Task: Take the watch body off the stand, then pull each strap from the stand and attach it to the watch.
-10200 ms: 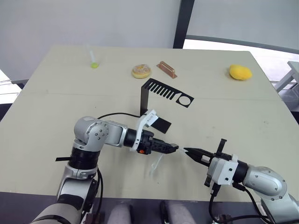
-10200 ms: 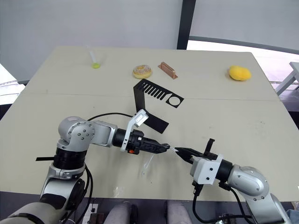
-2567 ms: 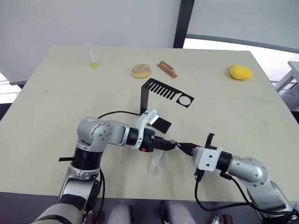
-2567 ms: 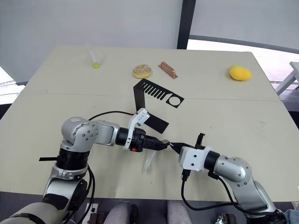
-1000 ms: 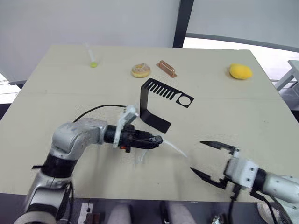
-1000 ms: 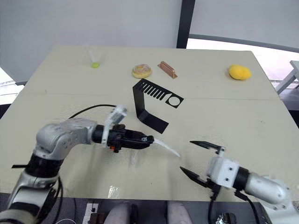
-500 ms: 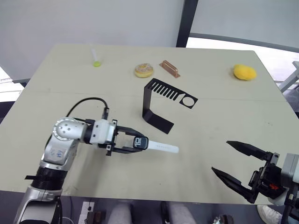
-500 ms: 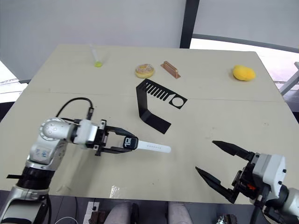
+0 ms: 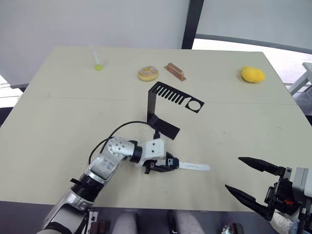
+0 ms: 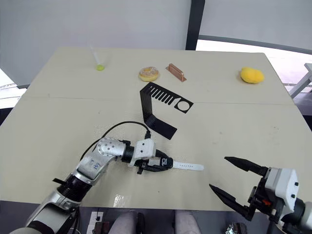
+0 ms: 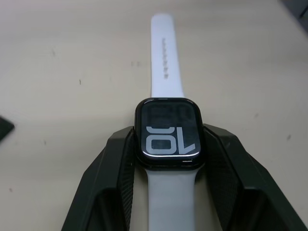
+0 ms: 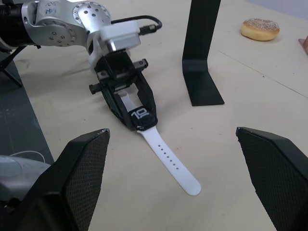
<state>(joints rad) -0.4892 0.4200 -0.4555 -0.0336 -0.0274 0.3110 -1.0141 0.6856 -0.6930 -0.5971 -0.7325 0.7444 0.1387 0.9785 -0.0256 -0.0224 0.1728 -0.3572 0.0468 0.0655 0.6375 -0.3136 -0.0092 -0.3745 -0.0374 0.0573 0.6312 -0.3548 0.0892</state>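
The left hand [image 10: 155,165] is now lowering the watch [image 10: 164,161], gripped at its sides with both straps [image 10: 187,166] attached, onto the tabletop [image 10: 234,122] at lower centre; assembly appears complete. The right hand [image 10: 233,182], spread open, is withdrawing toward the lower right edge. The stand [image 10: 158,111] is standing bare amid open room.

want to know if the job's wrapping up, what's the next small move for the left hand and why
Probably open the left hand and draw it back. The watch body sits between its fingers with a white strap running out from each end, lying flat on the table, and the stand carries no straps. The right hand waits open, apart from the watch.
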